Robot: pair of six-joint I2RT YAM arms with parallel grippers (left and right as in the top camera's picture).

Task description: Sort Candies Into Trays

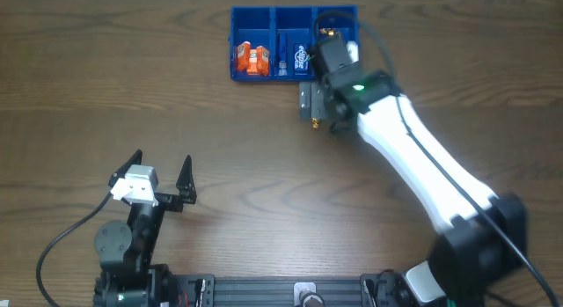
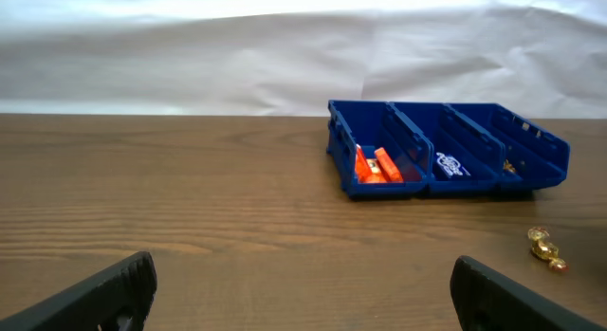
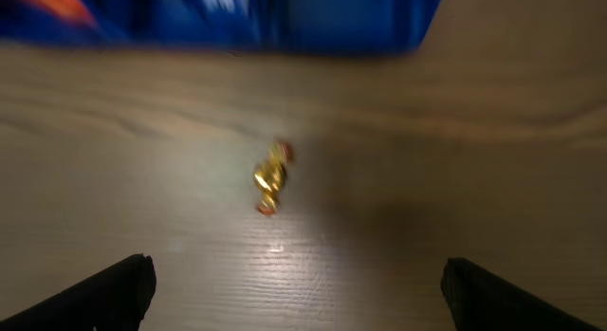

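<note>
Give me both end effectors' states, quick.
Left end effector: open, holding nothing.
Right end effector: open, holding nothing; the gold candy lies loose ahead of it.

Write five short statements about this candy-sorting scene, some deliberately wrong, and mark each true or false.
1. The orange candies lie in an end compartment of the blue tray. True.
2. The tray has two compartments. False: it has three.
3. A gold candy lies loose on the table, outside the tray. True.
4. The right tool is shut on a candy. False: it is open and empty, above the gold candy.
5. The left tool is open. True.
</note>
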